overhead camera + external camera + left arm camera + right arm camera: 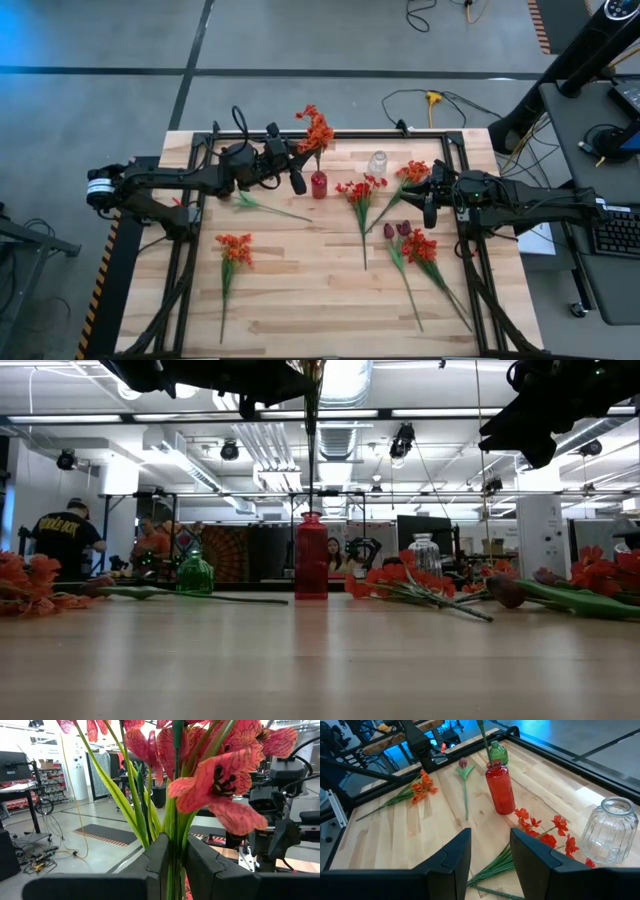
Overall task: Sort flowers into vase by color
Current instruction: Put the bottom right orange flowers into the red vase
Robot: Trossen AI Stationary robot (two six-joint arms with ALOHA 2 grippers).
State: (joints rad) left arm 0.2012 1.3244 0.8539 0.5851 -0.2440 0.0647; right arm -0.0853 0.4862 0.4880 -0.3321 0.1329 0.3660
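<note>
My left gripper (175, 865) pinches an orange flower's (316, 130) stalk; only the low and right wrist views reveal the green vase (497, 753); my right gripper (490, 855) is spread, empty.

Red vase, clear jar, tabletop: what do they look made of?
Red vase: ribbed, glossy, translucent, likely glass, possibly plastic. Clear jar: transparent, fluted, with bright highlights, probably glass. Tabletop: pale wood planks with visible grain and seams, matte finish.

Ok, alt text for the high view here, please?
Seen from above, the left pincer holds an orange-red flower by its stem over a red vase on a wooden table. A clear vase stands nearby, more flowers lie scattered, and the right pincer hovers open over the table's right side.
</note>
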